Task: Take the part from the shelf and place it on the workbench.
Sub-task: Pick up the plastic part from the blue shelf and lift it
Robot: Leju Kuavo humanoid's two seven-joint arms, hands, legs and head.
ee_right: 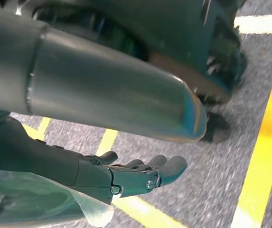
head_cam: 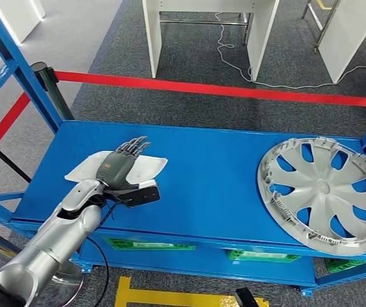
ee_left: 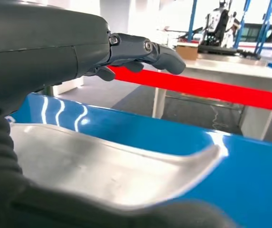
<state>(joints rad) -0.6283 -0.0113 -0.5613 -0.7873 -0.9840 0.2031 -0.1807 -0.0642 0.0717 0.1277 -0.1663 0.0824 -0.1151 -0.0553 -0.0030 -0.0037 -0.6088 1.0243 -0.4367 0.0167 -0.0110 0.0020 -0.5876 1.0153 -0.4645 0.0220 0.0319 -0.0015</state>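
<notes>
A pale silver curved part (head_cam: 152, 165) lies on the left of the blue shelf (head_cam: 209, 179). My left hand (head_cam: 121, 165) is stretched over it, fingers straight and pointing away from me. In the left wrist view the fingers (ee_left: 145, 50) hover above the part (ee_left: 102, 166) with a clear gap, and the thumb (ee_left: 127, 213) lies low at its near edge; nothing is gripped. A grey wheel cover (head_cam: 323, 195) lies flat at the shelf's right end. My right hand (ee_right: 134, 175) hangs over the floor, fingers loosely extended and holding nothing.
A red barrier tape (head_cam: 219, 89) runs behind the shelf from a dark post (head_cam: 50, 83). Blue uprights (head_cam: 22, 70) frame the shelf's left side. White table legs (head_cam: 154, 32) stand beyond the tape. Green crates (head_cam: 144, 244) sit on the level below.
</notes>
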